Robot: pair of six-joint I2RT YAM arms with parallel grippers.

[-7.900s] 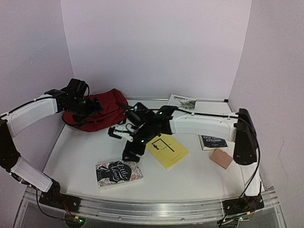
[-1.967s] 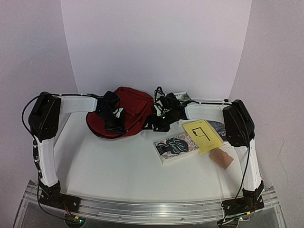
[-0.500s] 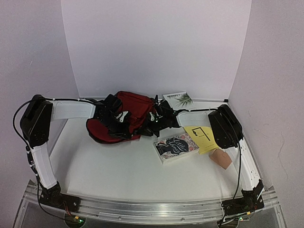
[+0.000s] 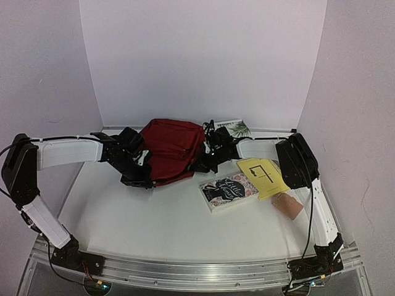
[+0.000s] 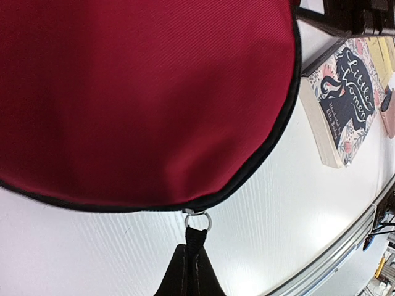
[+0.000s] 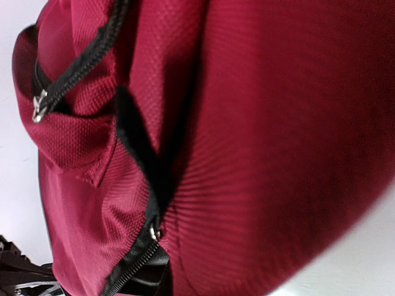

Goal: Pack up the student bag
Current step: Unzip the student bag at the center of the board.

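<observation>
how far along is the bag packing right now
Done: nothing visibly packed; the patterned book, yellow book, leaf-cover book and tan block lie on the table outside the student bag. In hand: left hand and right hand are closed on opposite sides of the bag. Left: load every item.

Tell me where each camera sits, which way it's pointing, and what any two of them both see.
Top external: above and behind the arms, looking down on the table; both arms show whole, with the left gripper and right gripper at the student bag.
Left wrist: close beside the bag, looking across the table toward the Little Women book; own fingers unclear.
Right wrist: right up against the bag's zip; own fingers unclear.
Shared: the top and left wrist views both show the bag and that book.
</observation>
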